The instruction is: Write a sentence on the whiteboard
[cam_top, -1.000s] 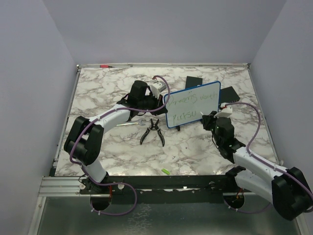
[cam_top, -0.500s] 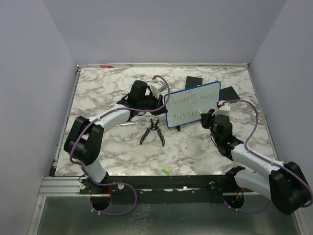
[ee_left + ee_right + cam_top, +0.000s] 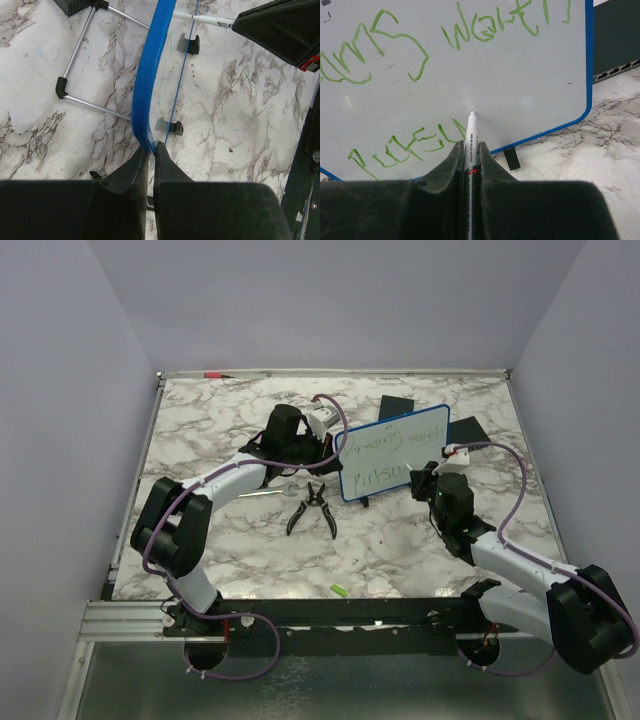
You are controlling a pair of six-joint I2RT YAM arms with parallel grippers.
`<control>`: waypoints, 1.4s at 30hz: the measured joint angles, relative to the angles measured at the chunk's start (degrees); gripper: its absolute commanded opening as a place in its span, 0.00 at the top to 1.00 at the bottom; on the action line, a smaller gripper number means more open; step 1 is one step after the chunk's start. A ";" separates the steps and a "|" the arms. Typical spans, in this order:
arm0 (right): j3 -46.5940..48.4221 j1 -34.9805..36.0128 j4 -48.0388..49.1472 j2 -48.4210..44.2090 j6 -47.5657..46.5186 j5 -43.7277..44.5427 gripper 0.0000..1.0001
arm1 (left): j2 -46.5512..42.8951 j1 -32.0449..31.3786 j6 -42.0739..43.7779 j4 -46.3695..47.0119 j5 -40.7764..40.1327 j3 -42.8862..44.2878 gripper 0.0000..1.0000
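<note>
Now left jaws clamp the blue-framed white whiteboard (image 3: 395,450) at nine o'clock; right jaws pinch a white marker (image 3: 471,130) against it.

Blue-framed whiteboard (image 3: 520,85), green sentence (image 3: 480,34), marbled table (image 3: 220,540)

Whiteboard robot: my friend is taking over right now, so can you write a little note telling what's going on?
Left tool: shut on the left edge of the blue-framed white whiteboard, which stands on its black feet.
Right tool: shut on a white marker pen, with its tip at the board just right of the lower line. I cannot tell if it touches.
Done: a green handwritten sentence in two lines.
Left: probably finish the lower line if words are missing, then lift the pen away and let go of the board.
Black-handled pliers lie in front of the board.
</note>
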 measured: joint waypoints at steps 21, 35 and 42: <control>-0.02 0.00 -0.90 3.06 1.84 0.02 0.99 | -0.02 -0.15 0.00 0.00 0.00 0.00 1.00; -0.04 0.00 -3.85 -2.71 2.19 -0.02 0.99 | 0.00 -0.22 0.00 -0.02 -0.17 0.00 1.00; -0.04 0.00 -3.87 -4.90 1.66 0.00 0.99 | 0.00 -0.22 0.00 -0.02 -0.20 0.00 1.00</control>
